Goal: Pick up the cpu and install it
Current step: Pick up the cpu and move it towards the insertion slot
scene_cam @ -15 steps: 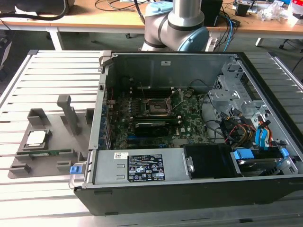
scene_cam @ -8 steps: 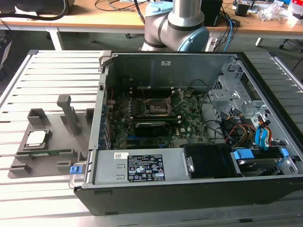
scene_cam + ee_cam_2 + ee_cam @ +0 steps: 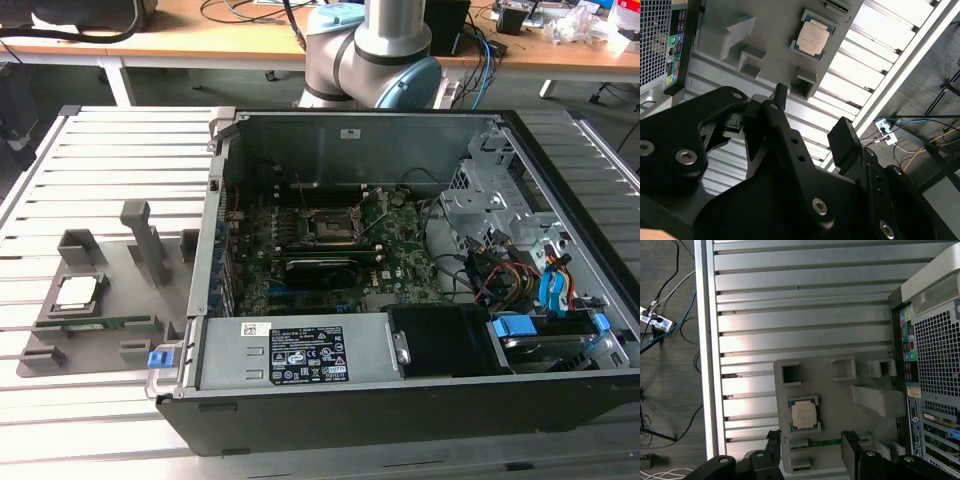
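Approach step of the pick: hovers with tool (image 3: 811, 440) partly open, holding nothing, above cpu (image 3: 803, 415) seated in tray (image 3: 115, 292) on desk (image 3: 110, 150) at the exterior view's left. Seemingly calls for squaring to its edges before closing.

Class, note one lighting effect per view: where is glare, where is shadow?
First wrist view: glare on the slatted table near the cpu. Second wrist view: the open gripper looks dark against washed-out slats. Exterior view: the computer case is shaded inside.
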`<state>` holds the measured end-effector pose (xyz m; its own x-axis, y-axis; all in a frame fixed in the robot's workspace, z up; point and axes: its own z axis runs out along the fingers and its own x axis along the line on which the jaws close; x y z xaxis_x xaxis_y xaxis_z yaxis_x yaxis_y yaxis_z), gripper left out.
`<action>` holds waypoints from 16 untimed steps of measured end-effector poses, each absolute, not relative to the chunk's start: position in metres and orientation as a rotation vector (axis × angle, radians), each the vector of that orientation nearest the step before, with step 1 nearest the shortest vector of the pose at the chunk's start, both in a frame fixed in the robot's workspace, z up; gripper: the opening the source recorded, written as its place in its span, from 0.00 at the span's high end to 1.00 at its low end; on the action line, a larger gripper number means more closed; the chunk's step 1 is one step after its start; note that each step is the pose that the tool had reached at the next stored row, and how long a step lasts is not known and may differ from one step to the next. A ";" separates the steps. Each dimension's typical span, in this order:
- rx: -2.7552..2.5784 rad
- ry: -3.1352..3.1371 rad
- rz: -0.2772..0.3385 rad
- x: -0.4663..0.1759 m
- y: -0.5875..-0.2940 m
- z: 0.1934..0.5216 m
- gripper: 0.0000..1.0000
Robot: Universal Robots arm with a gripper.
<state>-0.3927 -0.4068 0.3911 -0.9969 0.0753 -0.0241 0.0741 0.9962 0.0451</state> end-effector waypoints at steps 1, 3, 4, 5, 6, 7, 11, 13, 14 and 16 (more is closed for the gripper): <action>0.116 3.113 0.069 -0.393 -0.407 0.391 0.40; 0.115 3.113 0.049 -0.393 -0.407 0.391 0.40; 0.112 3.113 0.037 -0.393 -0.407 0.391 0.40; 0.080 3.114 0.027 -0.393 -0.407 0.391 0.40; 0.052 3.115 0.026 -0.393 -0.407 0.391 0.40; 0.031 3.115 0.026 -0.393 -0.407 0.391 0.40; 0.013 3.115 0.020 -0.393 -0.407 0.391 0.38; 0.013 3.115 0.020 -0.393 -0.407 0.391 0.26; 0.011 3.115 0.018 -0.393 -0.407 0.391 0.26; 0.001 3.115 0.007 -0.393 -0.407 0.390 0.26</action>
